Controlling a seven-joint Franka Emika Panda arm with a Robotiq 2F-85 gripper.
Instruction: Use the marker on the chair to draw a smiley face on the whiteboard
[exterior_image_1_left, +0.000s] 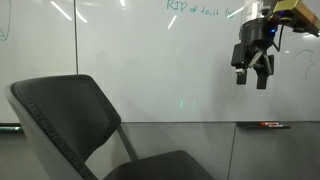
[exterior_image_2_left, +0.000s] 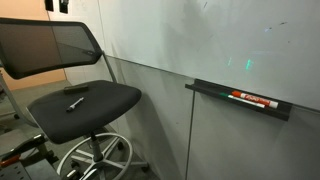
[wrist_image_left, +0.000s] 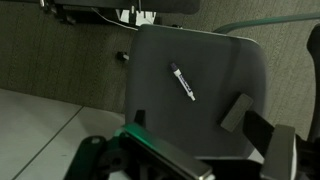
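One marker (exterior_image_2_left: 75, 103) lies flat on the chair (exterior_image_2_left: 112, 97) seat, left of centre, touching nothing else. In the wrist view the marker (wrist_image_left: 182, 82) sits diagonal on the dark seat, clear of the seat edges; can't tell which end is the cap. The gripper (exterior_image_1_left: 251, 80) is up high in front of the whiteboard (exterior_image_1_left: 150, 60), well apart from the chair, pointing down. Its fingers (exterior_image_1_left: 262, 76) are apart with nothing between them. The arm (exterior_image_1_left: 290, 10) enters from the top right corner and is mostly cut off by the frame, so only the wrist end shows. In the wrist view the fingers (wrist_image_left: 283, 150) are dark blurs along the bottom edge, with a green tint on the left one. In an exterior view the chair back (exterior_image_1_left: 60, 110) fills the lower left and the seat is clipped by the bottom edge, so the marker is hidden there. A red-and-white marker (exterior_image_2_left: 252, 99) lies in the tray (exterior_image_2_left: 205, 88) under the board; its label is too small to read. Green handwriting (exterior_image_1_left: 195, 6) runs along the board's top edge and reads roughly "RSP of trust", with the tops of the letters clipped and the rest behind the gripper. A small green spot (exterior_image_2_left: 248, 65) shows on the board above the tray.
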